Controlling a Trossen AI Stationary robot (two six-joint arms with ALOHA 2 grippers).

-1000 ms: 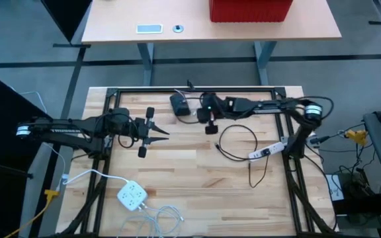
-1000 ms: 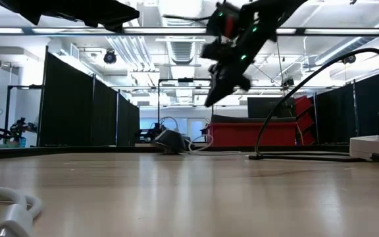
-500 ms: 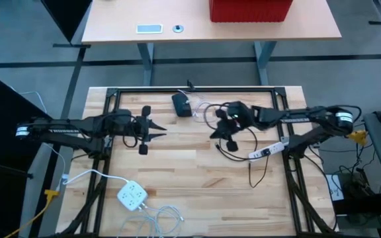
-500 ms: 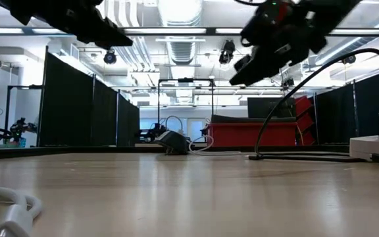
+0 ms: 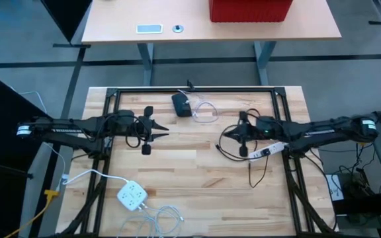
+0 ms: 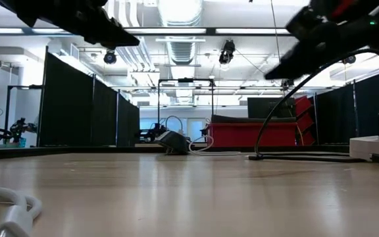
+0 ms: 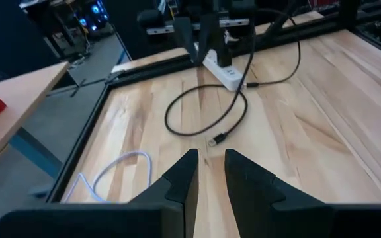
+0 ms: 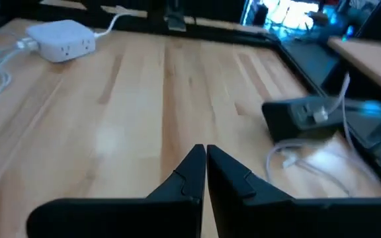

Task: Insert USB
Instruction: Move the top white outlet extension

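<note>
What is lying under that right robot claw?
Under the right gripper lies the looped black cable on bare wood, beside the white power strip. The arm hides part of the loop.

Bright, even overhead light; soft shadows on the table (image 5: 197, 165); blurred, glary right wrist background.

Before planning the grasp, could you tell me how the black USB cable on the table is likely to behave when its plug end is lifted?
The black cable lies in a loose loop, so it is probably floppy and will trail. Its small plug looks light and may swing. The far end seems to sit at the white power strip, which might tug along.
</note>
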